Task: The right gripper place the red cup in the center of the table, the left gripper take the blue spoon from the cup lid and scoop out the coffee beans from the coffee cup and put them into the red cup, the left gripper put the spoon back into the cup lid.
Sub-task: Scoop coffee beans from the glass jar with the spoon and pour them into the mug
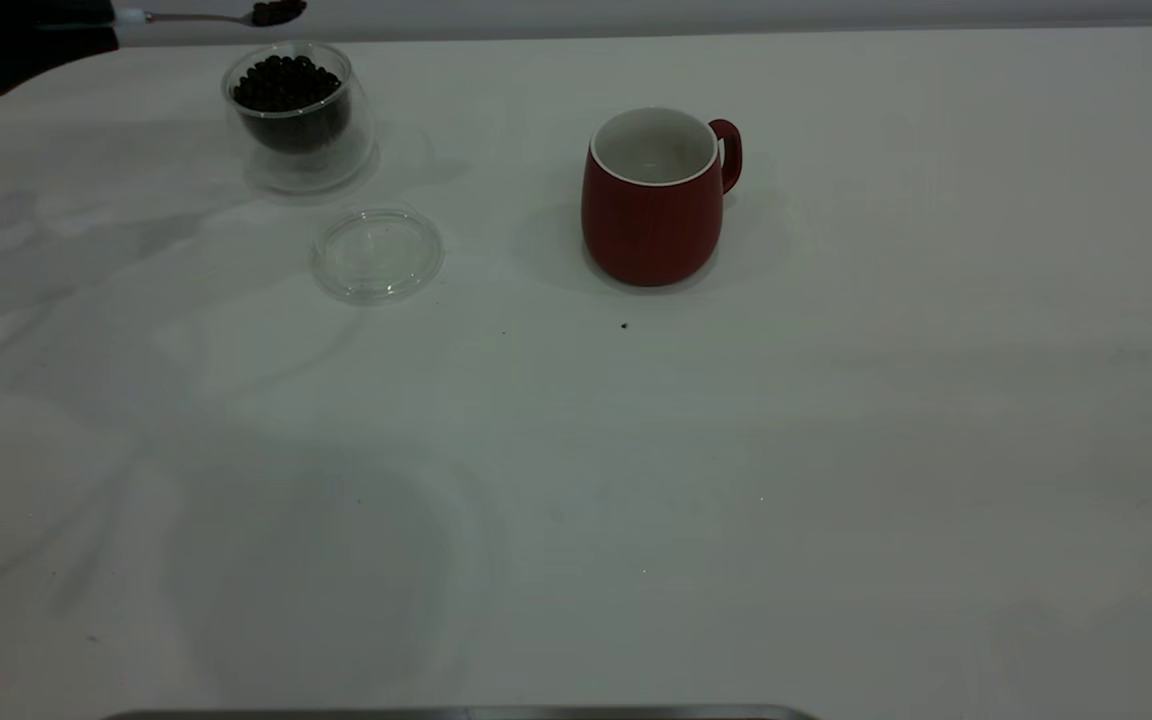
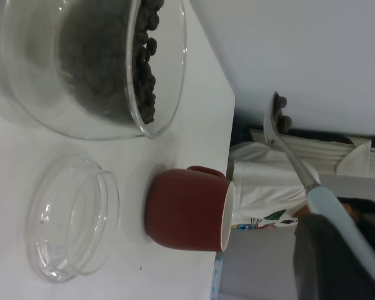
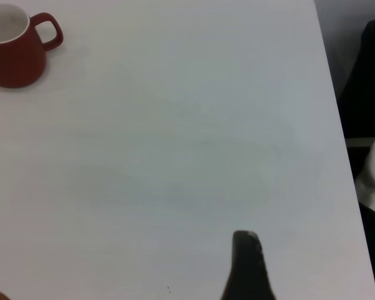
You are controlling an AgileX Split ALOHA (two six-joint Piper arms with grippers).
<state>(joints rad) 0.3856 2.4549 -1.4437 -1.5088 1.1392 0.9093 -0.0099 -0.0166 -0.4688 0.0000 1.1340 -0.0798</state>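
At the far left of the exterior view, the left gripper is hanging above the table's back edge, its jaws pinching the pale handle of the blue spoon. The spoon is lying level, and its metal bowl is carrying a small heap of coffee beans in the air just above and behind the coffee cup. That glass cup is sitting on the table, holding a dark mound of beans. Just in front of it and slightly to the right, the cup lid is lying flat and bare. Further right, near the table's middle, the red cup is standing upright with its handle turned right and its white inside showing. The right gripper is hovering over bare table well apart from the red cup; its jaws are spread wide.
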